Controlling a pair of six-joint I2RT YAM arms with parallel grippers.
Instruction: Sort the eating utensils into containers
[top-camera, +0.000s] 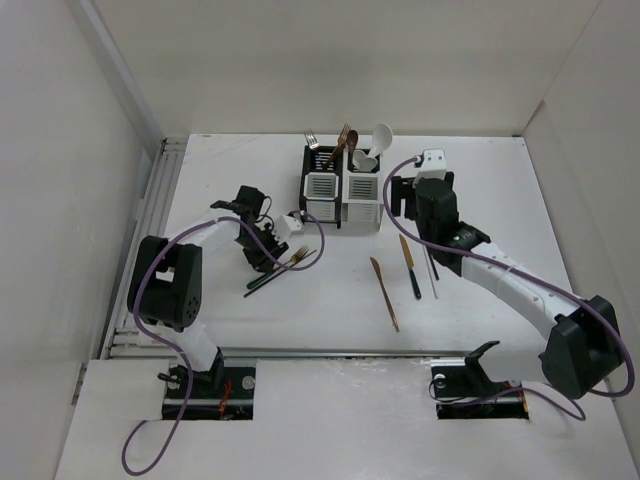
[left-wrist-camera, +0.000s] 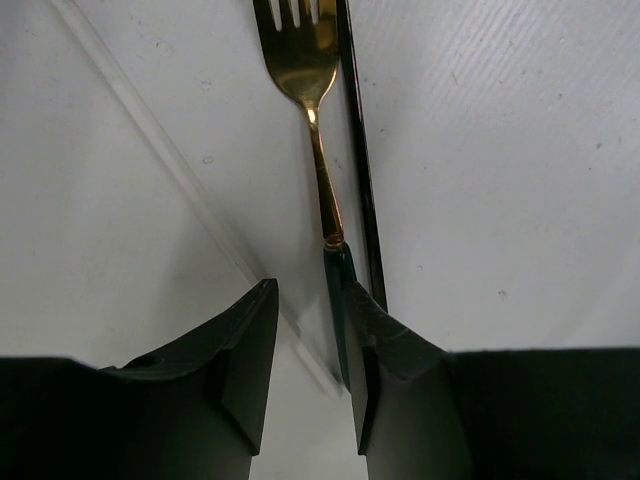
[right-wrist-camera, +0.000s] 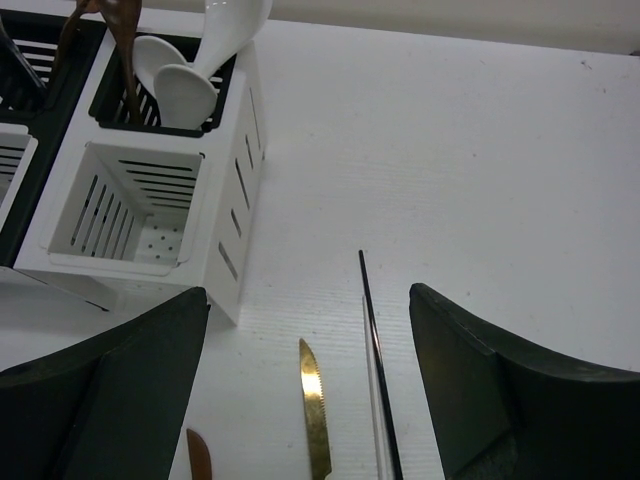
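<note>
The black holder (top-camera: 310, 165) and the white holder (top-camera: 362, 212) stand side by side at the back centre. Forks (top-camera: 343, 138) stick out of the black one and white spoons (top-camera: 380, 140) out of the white one. A gold fork with a dark handle (left-wrist-camera: 318, 150) lies beside a black chopstick (left-wrist-camera: 360, 170). My left gripper (left-wrist-camera: 307, 300) is open, low over the table, with the fork's handle against its right finger. My right gripper (right-wrist-camera: 308, 300) is wide open above a gold knife blade (right-wrist-camera: 315, 410), a black chopstick (right-wrist-camera: 378, 370) and a white chopstick (right-wrist-camera: 372, 400). The white holder (right-wrist-camera: 240, 180) is to its left.
A copper knife (top-camera: 384, 292), a dark-handled knife (top-camera: 410, 265) and the chopstick pair (top-camera: 432, 265) lie right of centre. The fork (top-camera: 297, 257) and black chopstick (top-camera: 262, 283) lie left of centre. White walls close in the table on three sides.
</note>
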